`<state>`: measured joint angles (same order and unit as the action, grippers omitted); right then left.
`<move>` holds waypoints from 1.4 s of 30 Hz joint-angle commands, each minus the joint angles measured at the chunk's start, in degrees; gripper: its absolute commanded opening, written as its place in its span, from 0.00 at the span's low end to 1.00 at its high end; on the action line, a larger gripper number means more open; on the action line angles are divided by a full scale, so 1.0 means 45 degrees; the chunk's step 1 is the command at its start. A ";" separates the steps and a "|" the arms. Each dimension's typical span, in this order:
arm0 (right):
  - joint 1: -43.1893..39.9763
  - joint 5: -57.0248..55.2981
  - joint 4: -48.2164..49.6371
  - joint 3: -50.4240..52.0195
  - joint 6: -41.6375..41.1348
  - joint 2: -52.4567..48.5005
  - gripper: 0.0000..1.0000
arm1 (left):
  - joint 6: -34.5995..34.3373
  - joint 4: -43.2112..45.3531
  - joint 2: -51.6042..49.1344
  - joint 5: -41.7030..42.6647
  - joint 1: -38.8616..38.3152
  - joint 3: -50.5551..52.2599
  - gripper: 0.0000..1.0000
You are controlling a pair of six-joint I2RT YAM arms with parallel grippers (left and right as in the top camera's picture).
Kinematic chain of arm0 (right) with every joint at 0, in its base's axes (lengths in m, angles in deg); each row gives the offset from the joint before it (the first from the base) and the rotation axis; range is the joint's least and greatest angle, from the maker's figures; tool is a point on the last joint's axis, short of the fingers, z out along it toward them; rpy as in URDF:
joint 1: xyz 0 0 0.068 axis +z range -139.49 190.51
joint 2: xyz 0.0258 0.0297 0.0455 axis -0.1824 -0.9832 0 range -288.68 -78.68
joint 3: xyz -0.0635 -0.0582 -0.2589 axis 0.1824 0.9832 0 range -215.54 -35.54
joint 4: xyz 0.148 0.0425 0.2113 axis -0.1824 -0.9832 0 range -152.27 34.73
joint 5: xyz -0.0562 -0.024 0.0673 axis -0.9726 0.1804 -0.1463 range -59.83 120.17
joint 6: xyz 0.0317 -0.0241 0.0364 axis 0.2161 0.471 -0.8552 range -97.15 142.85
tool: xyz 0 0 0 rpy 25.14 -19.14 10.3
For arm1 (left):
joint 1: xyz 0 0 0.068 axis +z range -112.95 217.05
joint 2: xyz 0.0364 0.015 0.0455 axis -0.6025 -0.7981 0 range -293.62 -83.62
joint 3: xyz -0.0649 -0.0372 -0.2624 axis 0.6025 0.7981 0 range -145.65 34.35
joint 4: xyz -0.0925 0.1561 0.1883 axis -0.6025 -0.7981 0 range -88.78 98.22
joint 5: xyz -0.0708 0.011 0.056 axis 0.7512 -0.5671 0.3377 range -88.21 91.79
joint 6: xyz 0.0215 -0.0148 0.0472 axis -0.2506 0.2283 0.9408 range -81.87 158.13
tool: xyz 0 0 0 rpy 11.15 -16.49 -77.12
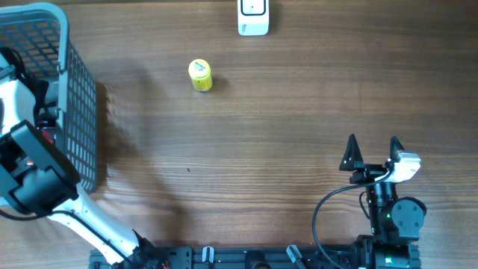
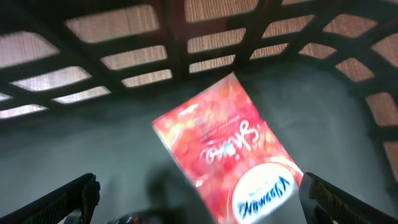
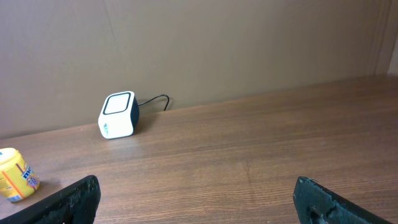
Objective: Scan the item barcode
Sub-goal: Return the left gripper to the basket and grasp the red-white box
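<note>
Task barely begun: empty, wide-open left gripper [image 2: 199, 186] above red glossy snack pouch [image 2: 224, 155] in grey lattice basket [image 1: 84, 112]; scanning remains.

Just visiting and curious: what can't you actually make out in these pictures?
Red packet: left wrist view blurred, bottom cut off; no barcode shows.
Basket inside: overhead, hidden by the left arm and the frame edge.
Yellow can: label too small overhead, cut by the edge in the right wrist view.
Scanner: top cropped overhead.
</note>
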<state>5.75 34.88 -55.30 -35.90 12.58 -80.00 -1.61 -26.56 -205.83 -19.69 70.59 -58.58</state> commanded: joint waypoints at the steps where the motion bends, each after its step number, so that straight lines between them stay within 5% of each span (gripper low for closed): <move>1: 0.0063 0.0000 0.0044 0.0015 -0.0087 -0.0019 1.00 | -0.0321 0.0573 -0.0743 0.0058 0.0039 0.0005 1.00; 11: 0.0063 0.0000 0.0044 0.0015 -0.0087 -0.0019 1.00 | -0.0321 0.1545 -0.1642 0.0053 0.0039 0.0005 0.98; 20: 0.0068 0.0000 0.0044 0.0015 -0.0087 -0.0019 1.00 | -0.0316 0.1491 -0.1705 0.0049 0.0039 0.0005 0.50; 34: 0.0068 0.0000 0.0044 0.0015 -0.0087 -0.0019 1.00 | -0.0316 0.0748 -0.1564 0.0039 0.0039 0.0005 0.19; 42: 0.0068 0.0000 0.0044 0.0015 -0.0083 -0.0019 1.00 | -0.0311 0.0151 -0.0393 -0.0238 0.0039 0.0005 0.17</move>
<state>5.75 34.88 -55.28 -35.90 12.58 -80.00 -2.31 -24.31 -210.20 -21.89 70.55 -59.28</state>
